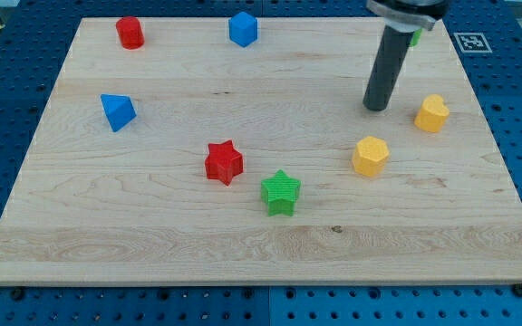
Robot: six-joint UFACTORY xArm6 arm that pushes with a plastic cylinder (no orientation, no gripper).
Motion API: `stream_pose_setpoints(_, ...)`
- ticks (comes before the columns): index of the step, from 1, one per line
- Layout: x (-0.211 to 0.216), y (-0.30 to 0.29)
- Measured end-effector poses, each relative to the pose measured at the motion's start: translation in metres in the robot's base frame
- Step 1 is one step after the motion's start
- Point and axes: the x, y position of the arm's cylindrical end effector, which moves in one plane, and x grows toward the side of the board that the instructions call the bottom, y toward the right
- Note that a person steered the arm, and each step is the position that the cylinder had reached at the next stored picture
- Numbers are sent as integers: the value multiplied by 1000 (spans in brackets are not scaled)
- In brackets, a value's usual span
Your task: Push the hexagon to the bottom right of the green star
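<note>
A yellow hexagon lies right of centre on the wooden board. A green star lies left of it and slightly lower. My tip rests on the board just above the yellow hexagon, a short gap apart from it. A second yellow block sits to the right of my tip.
A red star lies just up-left of the green star. A blue triangle-like block is at the left. A red block and a blue block sit near the top edge. A small green block peeks out behind the rod.
</note>
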Motion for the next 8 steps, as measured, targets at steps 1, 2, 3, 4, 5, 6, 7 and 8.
stream_pose_setpoints(1,22,-20)
stream_pose_setpoints(2,22,-21)
stream_pose_setpoints(3,22,-21)
stream_pose_setpoints(4,28,-22)
stream_pose_setpoints(5,46,-22)
stream_pose_setpoints(6,65,-25)
stream_pose_setpoints(7,80,-27)
stream_pose_setpoints(8,80,0)
